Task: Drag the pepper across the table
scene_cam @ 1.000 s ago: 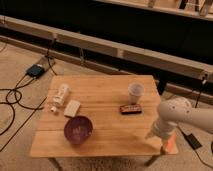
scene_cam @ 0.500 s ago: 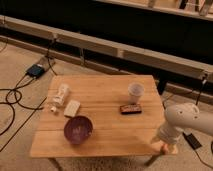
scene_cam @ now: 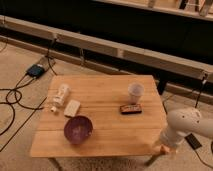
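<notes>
At the desk's near right corner: the pepper (scene_cam: 161, 148), a small orange-red piece, lay at the very edge of the desk (scene_cam: 107, 100).
Gripper (scene_cam: 165, 144): low at the end of the white arm, right at the pepper.
Jaws: wide or narrow could not be told.
Farther left: dark bar (scene_cam: 131, 109), white cup (scene_cam: 135, 93), purple bowl (scene_cam: 78, 129).
</notes>
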Controlling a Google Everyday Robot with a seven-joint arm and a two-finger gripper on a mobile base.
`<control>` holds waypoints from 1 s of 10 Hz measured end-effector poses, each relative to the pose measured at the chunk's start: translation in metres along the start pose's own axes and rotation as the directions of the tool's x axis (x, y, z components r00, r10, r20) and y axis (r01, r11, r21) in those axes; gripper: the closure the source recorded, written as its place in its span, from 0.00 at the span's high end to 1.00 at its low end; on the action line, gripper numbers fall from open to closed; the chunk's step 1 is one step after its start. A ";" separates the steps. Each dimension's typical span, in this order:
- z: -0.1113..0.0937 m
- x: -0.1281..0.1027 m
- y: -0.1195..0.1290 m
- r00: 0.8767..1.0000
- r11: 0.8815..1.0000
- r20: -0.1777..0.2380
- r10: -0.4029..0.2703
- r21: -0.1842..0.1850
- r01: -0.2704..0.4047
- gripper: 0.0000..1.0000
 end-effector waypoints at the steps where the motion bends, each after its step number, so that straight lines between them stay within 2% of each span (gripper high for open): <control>1: 0.003 0.002 -0.002 1.000 1.000 -0.002 0.007 -0.002 -0.007 0.65; 4: 0.010 0.004 -0.005 1.000 1.000 -0.005 0.018 -0.009 -0.018 0.63; 6: 0.012 0.003 -0.006 1.000 1.000 -0.001 0.026 -0.014 -0.026 0.46; 7: 0.012 0.002 -0.006 0.999 0.999 0.003 0.032 -0.018 -0.032 0.31; 10: 0.014 0.003 -0.008 0.999 0.999 0.004 0.044 -0.026 -0.044 0.01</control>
